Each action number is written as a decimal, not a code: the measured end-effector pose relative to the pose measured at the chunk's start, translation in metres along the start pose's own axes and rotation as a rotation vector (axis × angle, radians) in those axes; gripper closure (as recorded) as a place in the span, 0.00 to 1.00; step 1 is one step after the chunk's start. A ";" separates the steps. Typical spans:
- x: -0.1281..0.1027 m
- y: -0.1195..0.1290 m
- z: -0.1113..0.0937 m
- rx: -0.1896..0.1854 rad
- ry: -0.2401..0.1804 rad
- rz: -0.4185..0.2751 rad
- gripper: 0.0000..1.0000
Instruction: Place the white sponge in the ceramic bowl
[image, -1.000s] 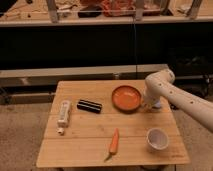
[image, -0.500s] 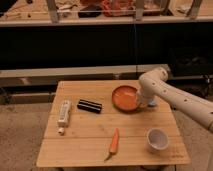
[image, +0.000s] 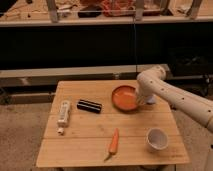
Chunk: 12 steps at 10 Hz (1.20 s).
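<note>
The orange ceramic bowl (image: 124, 98) sits at the back right of the wooden table (image: 85, 140). My arm reaches in from the right, and my gripper (image: 142, 101) hangs down at the bowl's right rim. A small pale patch that looks like the white sponge (image: 150, 99) shows right beside the gripper, just right of the bowl. I cannot tell whether the gripper holds it or whether it rests on the table.
A long white tube (image: 63, 112) lies at the left. A black block (image: 89, 105) lies left of the bowl. An orange carrot (image: 114, 142) lies near the front edge. A white cup (image: 157, 139) stands at the front right. A dark shelf unit stands behind the table.
My arm has swung left, bringing the gripper from right of the bowl up to the bowl's right rim. The other objects have not moved.
</note>
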 end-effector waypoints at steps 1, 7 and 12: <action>0.001 -0.002 -0.002 0.002 0.004 -0.007 1.00; 0.006 -0.009 -0.006 0.015 0.009 -0.027 1.00; 0.008 -0.015 -0.008 0.028 0.005 -0.045 1.00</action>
